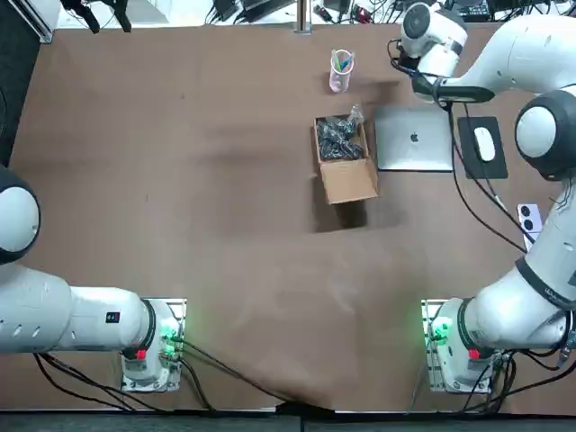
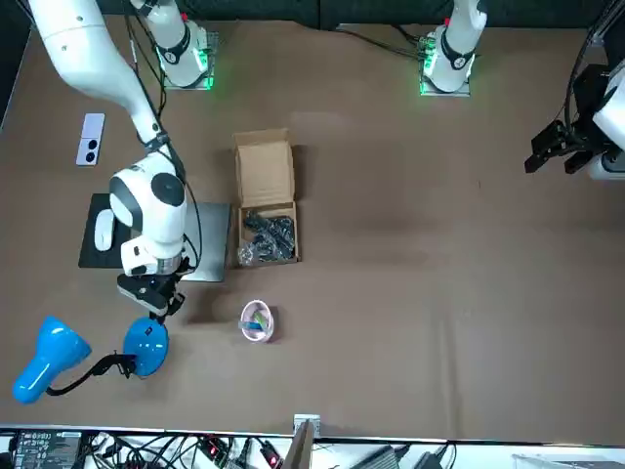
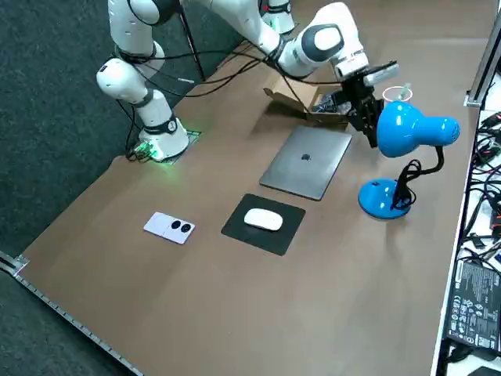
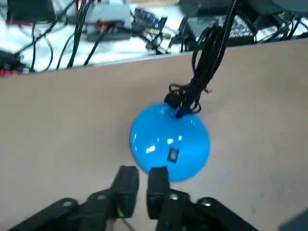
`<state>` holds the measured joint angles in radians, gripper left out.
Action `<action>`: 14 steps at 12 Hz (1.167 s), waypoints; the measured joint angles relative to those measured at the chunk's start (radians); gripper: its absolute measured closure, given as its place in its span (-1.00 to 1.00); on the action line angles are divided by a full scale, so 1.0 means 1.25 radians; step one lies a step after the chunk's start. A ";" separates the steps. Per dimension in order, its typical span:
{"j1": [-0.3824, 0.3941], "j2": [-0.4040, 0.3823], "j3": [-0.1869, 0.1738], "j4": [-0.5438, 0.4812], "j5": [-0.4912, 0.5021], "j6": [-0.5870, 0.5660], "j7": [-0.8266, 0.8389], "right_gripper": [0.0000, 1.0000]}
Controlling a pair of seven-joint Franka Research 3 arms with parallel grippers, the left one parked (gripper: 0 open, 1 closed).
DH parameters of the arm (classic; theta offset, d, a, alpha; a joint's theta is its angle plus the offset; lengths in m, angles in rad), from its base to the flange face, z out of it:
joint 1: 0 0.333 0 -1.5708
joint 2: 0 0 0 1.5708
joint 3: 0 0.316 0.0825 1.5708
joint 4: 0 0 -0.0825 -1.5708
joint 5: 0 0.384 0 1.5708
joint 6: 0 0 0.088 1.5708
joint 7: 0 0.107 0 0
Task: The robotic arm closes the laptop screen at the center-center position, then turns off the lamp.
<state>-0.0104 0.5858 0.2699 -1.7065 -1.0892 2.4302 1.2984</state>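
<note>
**At the lamp base (image 4: 169, 141): right end effector (image 4: 143, 174) low, laptop (image 1: 414, 138) shut**

The right end effector hangs close over the counter (image 1: 180, 180), at the rim of the round blue lamp base. Whether it touches the base I cannot tell. Its fingers (image 4: 127, 180) are narrow, nearly together, with nothing between them. The dome of the base carries a small dark square patch (image 4: 173, 155) on the side facing the fingers, and a black cable bundle (image 4: 199, 72) rises from its far side.

The lamp (image 3: 411, 129) is blue, its head on a bent black neck. It stands at the counter's far edge on the robot's right, beyond the laptop (the overhead camera does not take it in).

The laptop is silver, lid down flat, logo up. It lies between a cardboard box (image 1: 345, 160) and a black mouse pad (image 1: 490, 169).

- The box has open flaps and dark items inside.
- A white mouse (image 1: 484, 144) sits on the pad.
- A pink cup (image 1: 341, 70) with pens stands beyond the box.
- A small white device (image 1: 531, 219) lies near the counter's right edge, nearer the robot than the pad.
</note>
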 joint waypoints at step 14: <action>-0.005 -0.232 0.047 0.060 0.647 -0.460 -0.687 -1.00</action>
<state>-0.0162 0.2957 0.3284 -1.6319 -0.2809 1.8556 0.4401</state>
